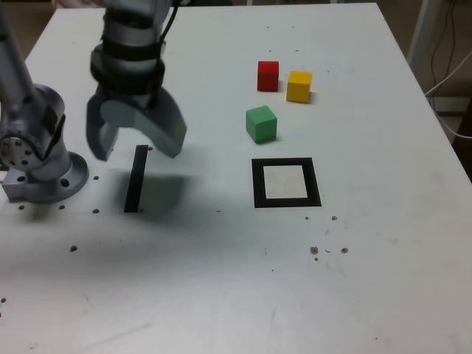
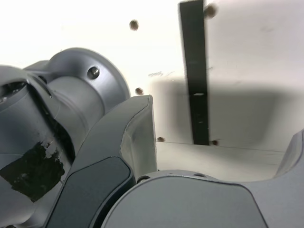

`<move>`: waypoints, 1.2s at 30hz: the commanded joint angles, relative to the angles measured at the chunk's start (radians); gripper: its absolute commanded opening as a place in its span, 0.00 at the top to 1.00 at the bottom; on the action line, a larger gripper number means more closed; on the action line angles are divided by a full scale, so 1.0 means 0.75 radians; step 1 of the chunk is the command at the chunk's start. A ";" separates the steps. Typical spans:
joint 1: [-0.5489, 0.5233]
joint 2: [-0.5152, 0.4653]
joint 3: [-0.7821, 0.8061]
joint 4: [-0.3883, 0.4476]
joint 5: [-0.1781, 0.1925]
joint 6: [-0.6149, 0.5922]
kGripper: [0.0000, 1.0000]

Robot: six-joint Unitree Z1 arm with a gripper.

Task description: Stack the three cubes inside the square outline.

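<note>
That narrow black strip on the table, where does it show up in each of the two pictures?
Exterior view: the narrow black strip lies on the table toward the exterior view's left, just beside the open tool hanging over it.
Wrist view: the same strip runs across the pale table between the tool's two fingers.
Shared landmark: the grey arm base, close beside the strip in both.

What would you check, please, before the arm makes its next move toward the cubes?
1. Gripper open and empty: ok.
2. Square outline centre free of objects: ok.
3. Green cube, red cube and yellow cube all unstacked, outside the outline: ok.
4. Green cube apart from the other two: ok; red and yellow sit close together.
5. Gripper over a cube: not ok, it hangs above the black strip.
</note>
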 commanded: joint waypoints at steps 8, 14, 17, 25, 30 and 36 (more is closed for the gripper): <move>0.119 0.069 -0.163 0.074 0.043 0.114 0.00; 0.197 0.119 -0.286 0.131 0.069 0.194 0.00; 0.247 0.157 -0.343 0.151 0.079 0.241 0.00; 0.385 0.309 -0.502 0.174 0.114 0.361 0.00; 0.469 0.409 -0.621 0.188 0.134 0.431 0.00; 0.557 0.507 -0.765 0.218 0.147 0.492 0.00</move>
